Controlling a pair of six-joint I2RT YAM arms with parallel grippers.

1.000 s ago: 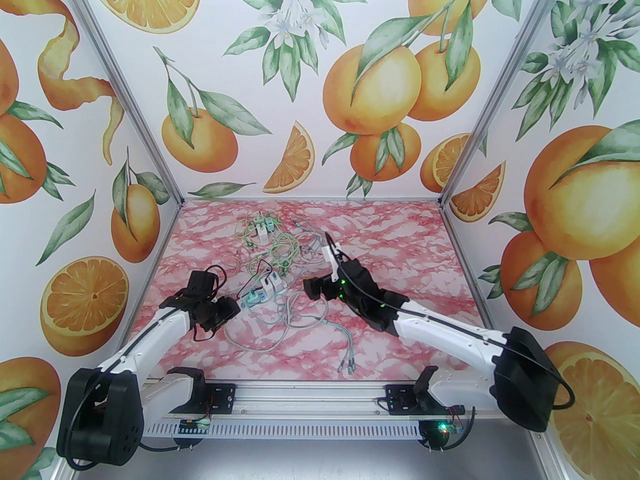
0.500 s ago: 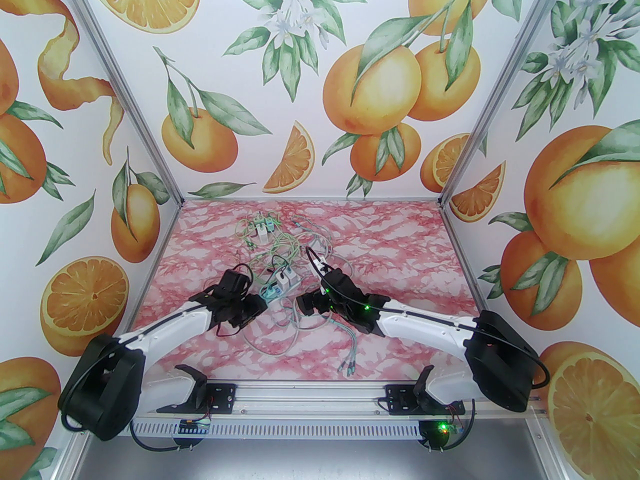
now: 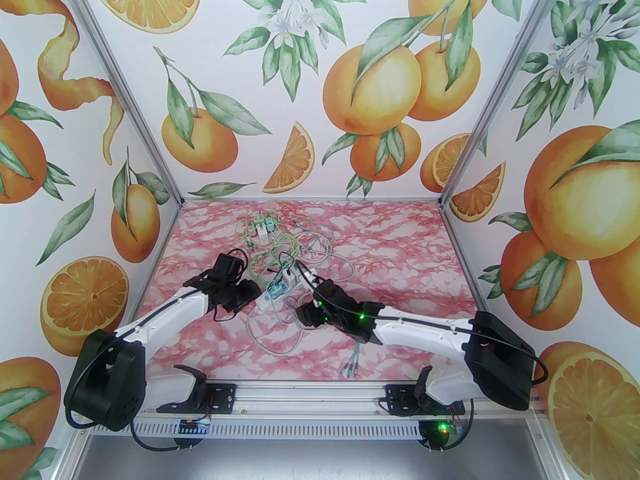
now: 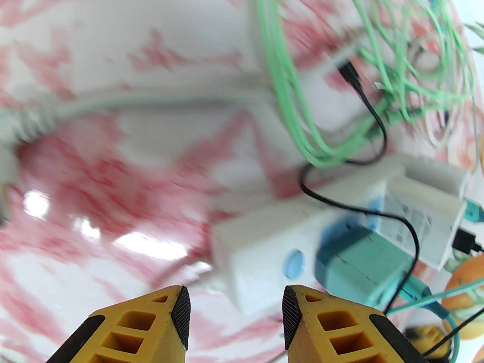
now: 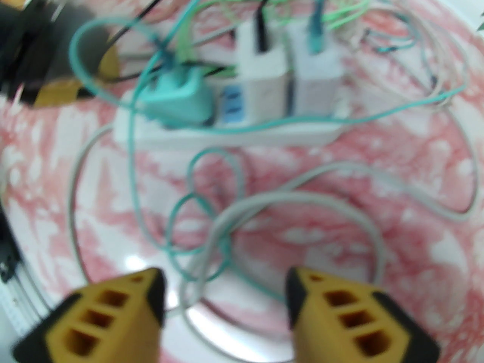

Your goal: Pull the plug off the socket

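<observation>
The socket strip is seen lying on the worktop between the two arms, among tangled cables. A teal plug is seated in it beside a blue button, and two white plugs are set next along. The left jaws are held wide open and empty, just short of the strip's end. The right jaws are spread wide with nothing gripped, above cable loops.

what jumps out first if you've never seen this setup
A white power strip sits mid-table with a teal plug and two white adapters seated in it, amid a tangle of green and grey cables. The left end effector and right end effector face it from either side, both open.
</observation>
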